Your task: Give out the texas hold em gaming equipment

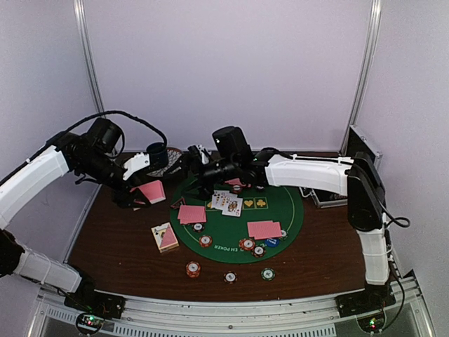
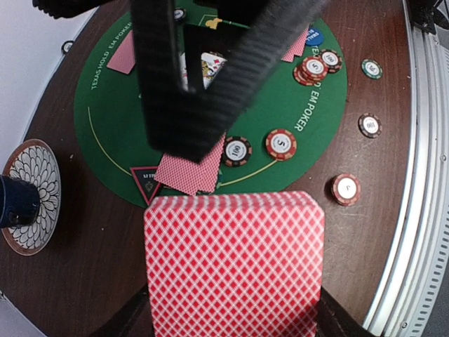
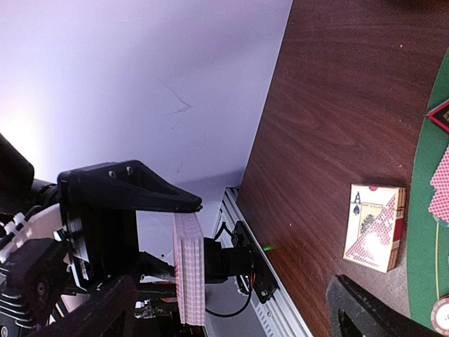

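Observation:
My left gripper [image 1: 145, 192] is shut on a deck of pink-backed playing cards [image 2: 233, 263], held above the table's left side. The deck shows edge-on [image 3: 189, 270] in the right wrist view. My right gripper [image 1: 198, 164] stands open beside the deck, its dark fingers [image 2: 186, 84] just past the deck's far edge, not touching it. On the green mat [image 1: 280, 203] lie three sets of pink cards and face-up cards [image 1: 226, 202]. Striped chips [image 2: 280, 144] [image 2: 346, 189] sit on the mat and the wood. A black-red triangular marker [image 2: 146, 182] lies at the mat's edge.
A card box [image 1: 165, 236] lies on the wood left of the mat. A dark blue cup [image 2: 15, 200] on a patterned saucer [image 2: 35, 168] stands at the back left. A metal case [image 1: 328, 199] sits at the right. The metal rail [image 2: 421, 175] marks the near edge.

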